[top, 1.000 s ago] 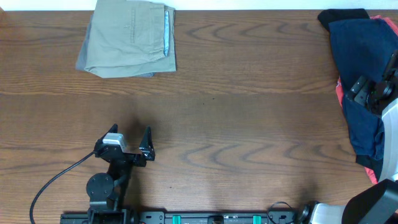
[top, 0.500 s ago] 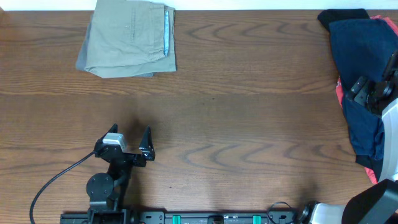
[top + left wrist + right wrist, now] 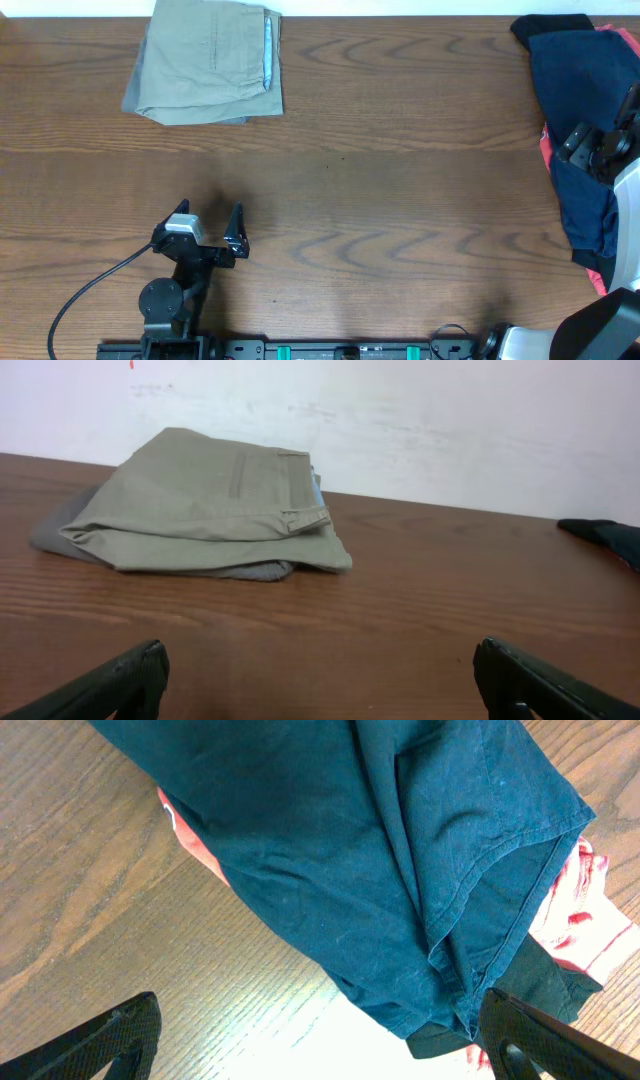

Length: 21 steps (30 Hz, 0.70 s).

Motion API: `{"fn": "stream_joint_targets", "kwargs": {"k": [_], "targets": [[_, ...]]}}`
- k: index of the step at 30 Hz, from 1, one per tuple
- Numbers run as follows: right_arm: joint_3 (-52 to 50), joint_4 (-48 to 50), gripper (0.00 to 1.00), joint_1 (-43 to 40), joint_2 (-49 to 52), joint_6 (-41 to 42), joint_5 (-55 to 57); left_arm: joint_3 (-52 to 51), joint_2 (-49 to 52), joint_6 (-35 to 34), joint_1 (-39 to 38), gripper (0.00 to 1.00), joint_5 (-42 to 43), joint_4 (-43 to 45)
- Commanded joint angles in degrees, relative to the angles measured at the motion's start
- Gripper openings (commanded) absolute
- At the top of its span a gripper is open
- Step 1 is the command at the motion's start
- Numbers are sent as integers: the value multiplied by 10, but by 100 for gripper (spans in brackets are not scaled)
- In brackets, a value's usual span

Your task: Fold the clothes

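Navy garment (image 3: 575,70) lies heaped at the desk's (image 3: 400,150) 3 o'clock edge, long axis 12 to 6, red cloth (image 3: 575,915) beneath; khaki shorts (image 3: 208,62) sit folded at 11; your right jaws hang over the navy, spread wide, empty; left jaws, equally wide and empty, stand far off at 7.

Right pincer (image 3: 320,1035): jaws set wide, only the 2 dark fingertips (image 3: 110,1038) visible, at btm corners of frame, nothing btwn them. Navy garment (image 3: 400,850), creased, w/ stitched hem, fills upper & centre frame, lying on wood-grain desk (image 3: 90,910). Red piece (image 3: 580,910) shows from under its edges on both sides. Black piece (image 3: 535,990) lies under the lower hem. Glare patch on desk, btm centre.
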Motion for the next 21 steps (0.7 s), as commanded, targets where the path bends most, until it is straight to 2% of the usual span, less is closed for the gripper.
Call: {"fn": "stream_joint_targets", "kwargs": {"k": [1,7,13,18,21], "targets": [[2,-1,99,-5,-5,7,8,-15,-3,11,2,98,7,-10],[0,-3,99,-2,-14,7,3,-15,-3,12,2,98,7,-10],[-1,-3,99,11,-79,7,3,-15,-3,12,2,98,7,-10],[-13,-3,99,61,-163,7,3,-15,-3,11,2,98,7,-10],[-26,-3,99,117,-218,7,3,-15,-3,12,2,98,7,-10]]}}
